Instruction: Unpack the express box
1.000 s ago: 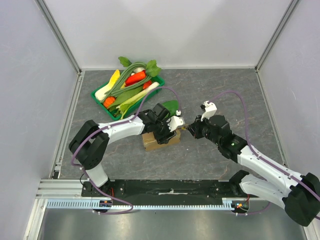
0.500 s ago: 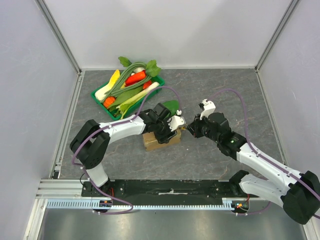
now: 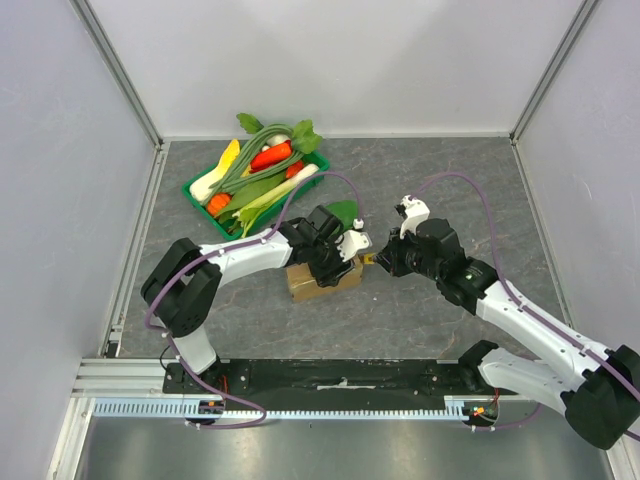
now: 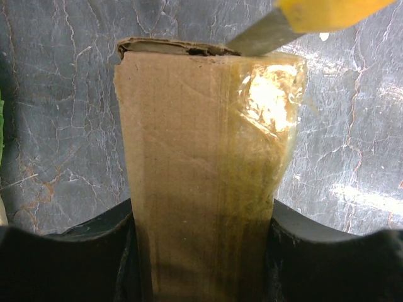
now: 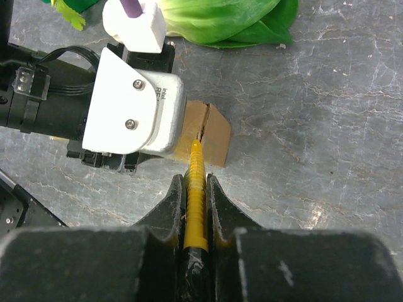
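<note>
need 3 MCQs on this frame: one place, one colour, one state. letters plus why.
1. Where on the table is the green tray? A) far left B) far right C) near centre
2. Handle colour of the cutter in the right tool? A) red B) yellow C) black
3. State of the left tool? A) open, clear of everything B) shut on the express box C) shut on nothing

Key: A, the top view shows it by the far left corner; B, the handle between the jaws is yellow; B, the carton sits clamped between both jaws.
</note>
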